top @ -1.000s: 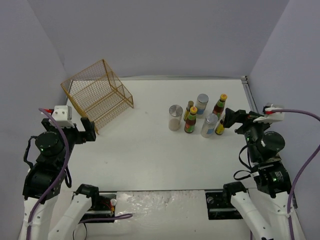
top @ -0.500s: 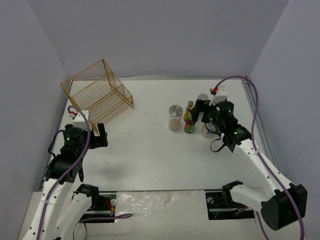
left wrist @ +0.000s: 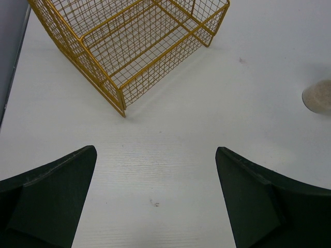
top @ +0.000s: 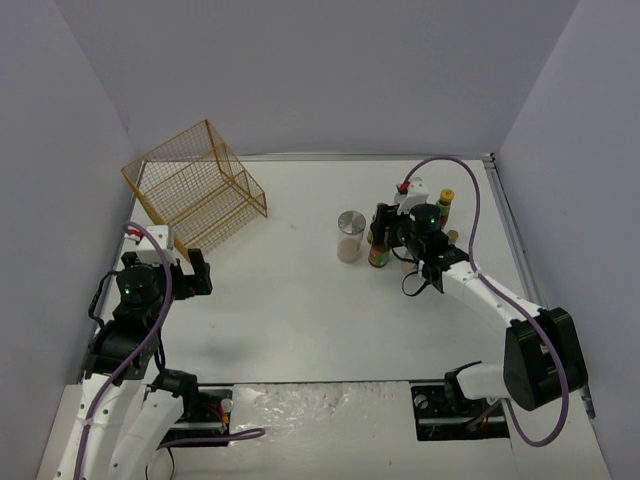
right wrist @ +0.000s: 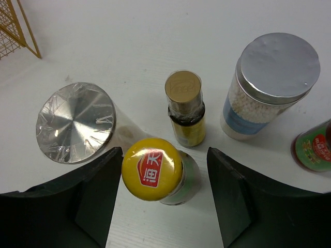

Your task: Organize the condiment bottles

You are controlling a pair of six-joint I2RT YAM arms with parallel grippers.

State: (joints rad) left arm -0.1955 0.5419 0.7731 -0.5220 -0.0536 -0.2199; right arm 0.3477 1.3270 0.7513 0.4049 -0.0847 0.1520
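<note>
The condiment bottles stand in a cluster at the right of the table. In the right wrist view my right gripper (right wrist: 163,155) straddles a yellow-capped bottle (right wrist: 152,169). Its left finger is against the cap, and a gap shows on the right side. Behind it stand a gold-capped bottle (right wrist: 184,106), a silver-lidded jar (right wrist: 75,122) and a jar of white beads (right wrist: 269,82). A red-labelled bottle (right wrist: 314,147) shows at the right edge. From above, the right gripper (top: 385,230) covers the cluster beside the lone jar (top: 349,232). My left gripper (left wrist: 156,151) hangs open over bare table.
A yellow wire basket (top: 195,190) lies tilted at the back left; its near corner (left wrist: 122,106) is just ahead of the left gripper (top: 190,272). An orange-capped bottle (top: 445,205) stands behind the right arm. Grey walls enclose the table.
The right arm swung in from the right edge to over the bottles, and its jaws narrowed around the yellow-capped bottle. The left arm lowered and shifted slightly to the right, still open.
</note>
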